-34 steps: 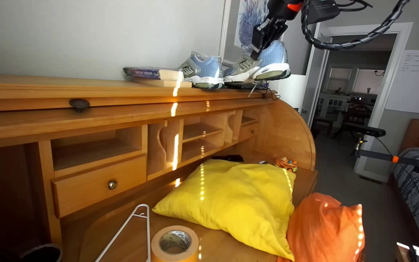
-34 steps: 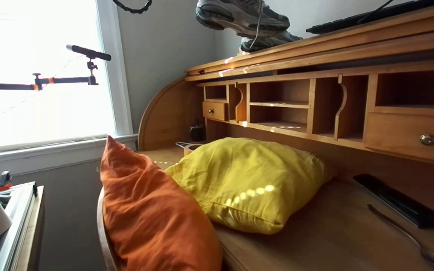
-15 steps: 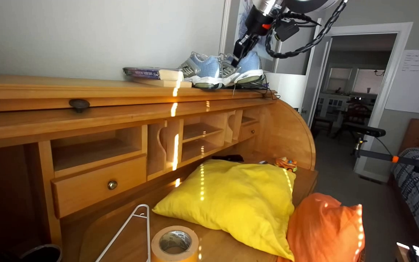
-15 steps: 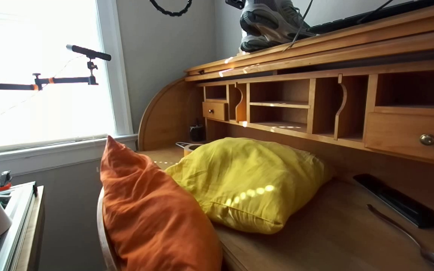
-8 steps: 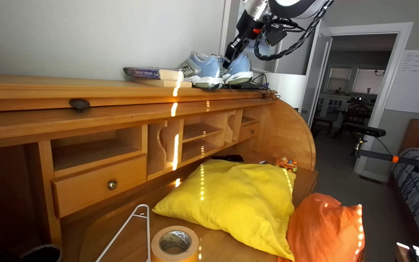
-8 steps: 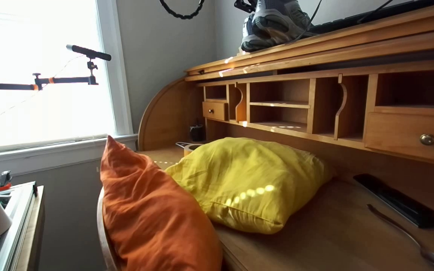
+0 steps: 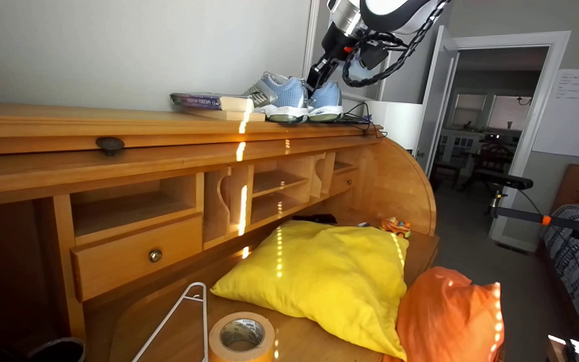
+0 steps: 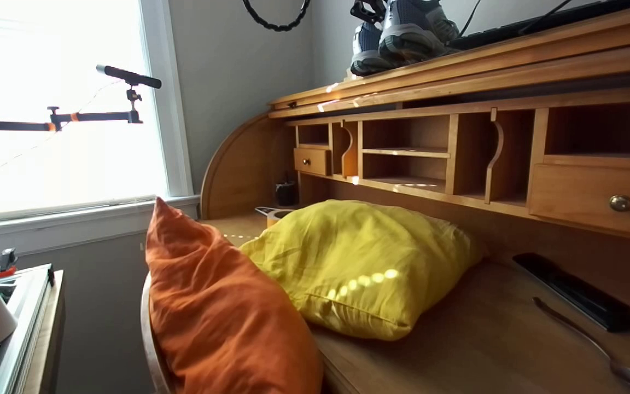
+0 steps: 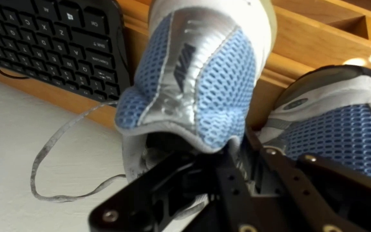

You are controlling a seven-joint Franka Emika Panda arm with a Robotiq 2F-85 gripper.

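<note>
A light blue and silver shoe (image 9: 224, 80) hangs heel-on in the wrist view, its collar pinched on one side. My gripper (image 9: 239, 141) is shut on that collar, one finger inside the opening and one outside. In an exterior view the gripped shoe (image 7: 327, 98) stands nearly level at the desk's top ledge; whether its sole touches is hard to tell. Its matching shoe (image 7: 289, 95) sits right beside it, also visible as a second shoe (image 9: 337, 135) close to the outer finger. A loose lace (image 9: 40, 161) trails from the gripped shoe.
A black keyboard (image 9: 56, 48) lies on the ledge beside the gripped shoe. Books (image 7: 209, 103) are stacked past the other shoe. Below are open cubbyholes, a yellow pillow (image 7: 319, 281), an orange pillow (image 7: 450, 311), a tape roll (image 7: 242, 337) and a white hanger (image 7: 199, 301).
The arm has carried the gripped shoe down and toward the other shoe, turning it from tilted to almost level. The gripper has stayed closed on it; the other shoe stays put.
</note>
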